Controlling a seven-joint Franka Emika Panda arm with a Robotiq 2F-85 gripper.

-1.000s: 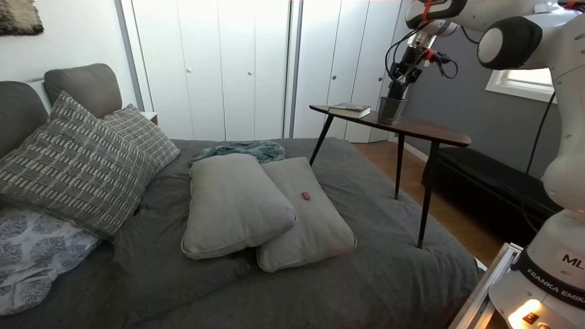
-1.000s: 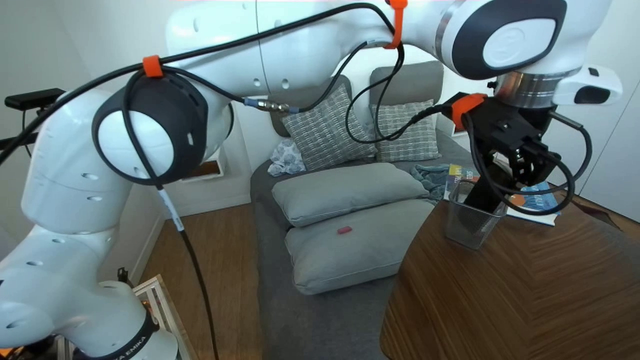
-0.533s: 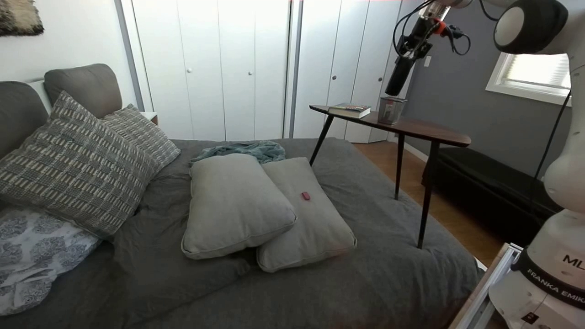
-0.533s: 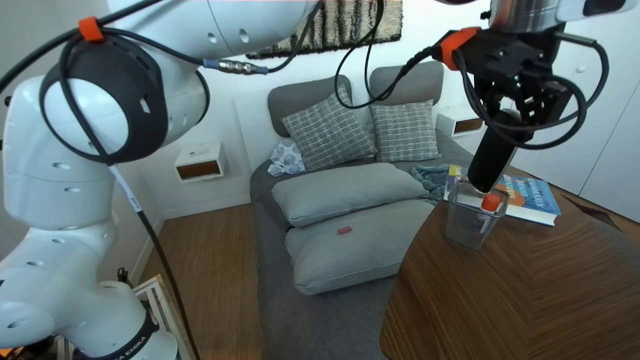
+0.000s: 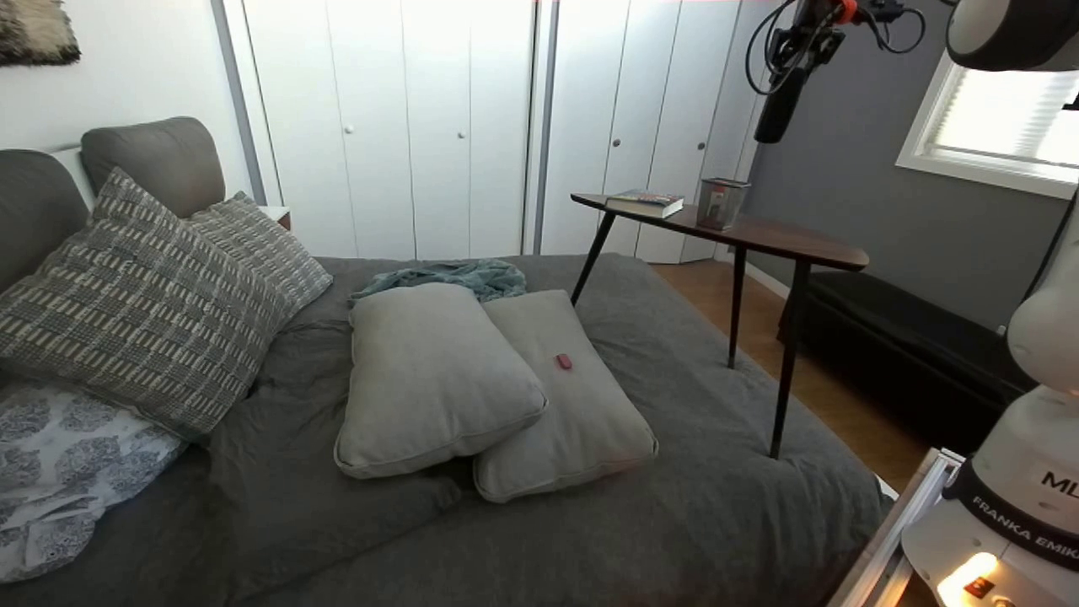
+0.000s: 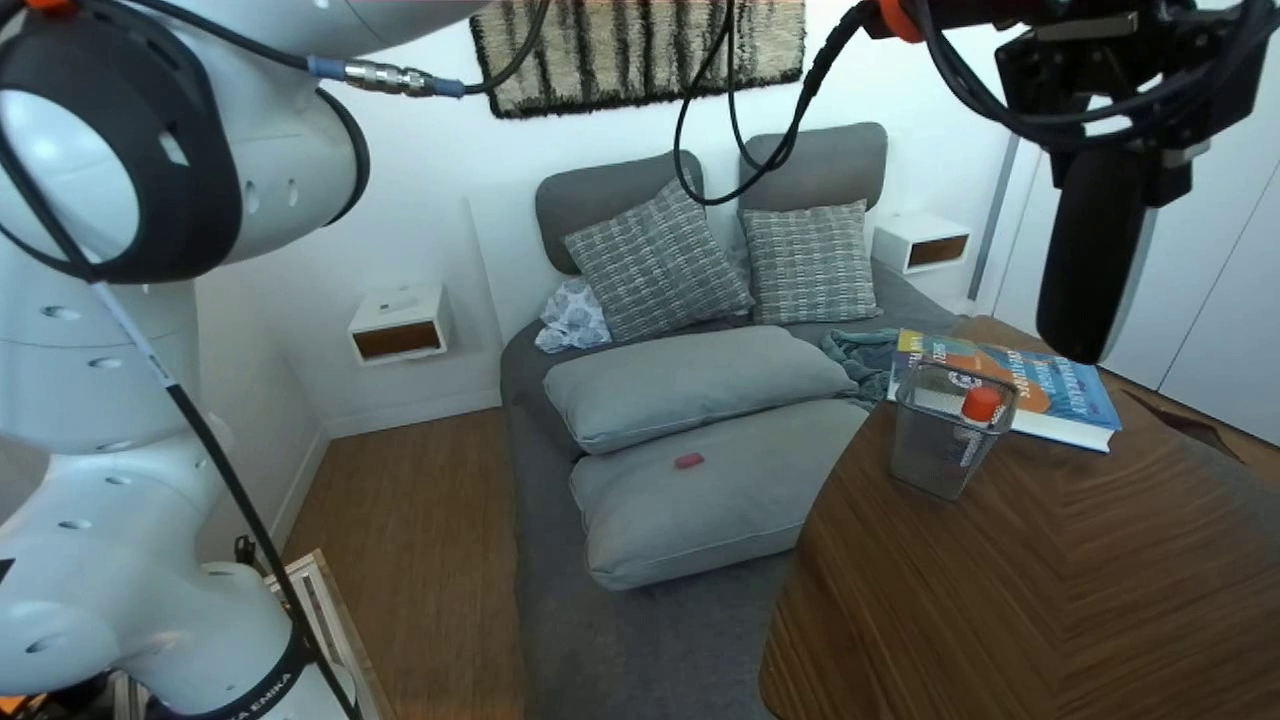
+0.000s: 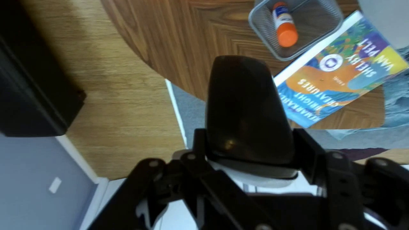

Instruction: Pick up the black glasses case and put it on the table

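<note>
The black glasses case shows in both exterior views [image 5: 780, 105] [image 6: 1092, 255] and large in the wrist view [image 7: 249, 108]. My gripper [image 7: 250, 140] is shut on it, with one finger against each side near its upper end. The case hangs down, tilted, in the air above the table and apart from it. The table has a dark brown wooden top, seen in both exterior views [image 5: 780, 240] [image 6: 1050, 580] and in the wrist view [image 7: 179, 41].
On the table stand a clear mesh cup [image 6: 930, 460] holding an orange-capped glue stick [image 7: 286, 28] and a colourful book [image 7: 335, 73]. Grey pillows [image 5: 438, 379] and a small red object [image 5: 563, 362] lie on the bed. A black bench [image 5: 902, 346] stands by the wall.
The gripper has lifted the case up out of the cup and carried it to the right in both exterior views. The glue stick in the cup has come into sight.
</note>
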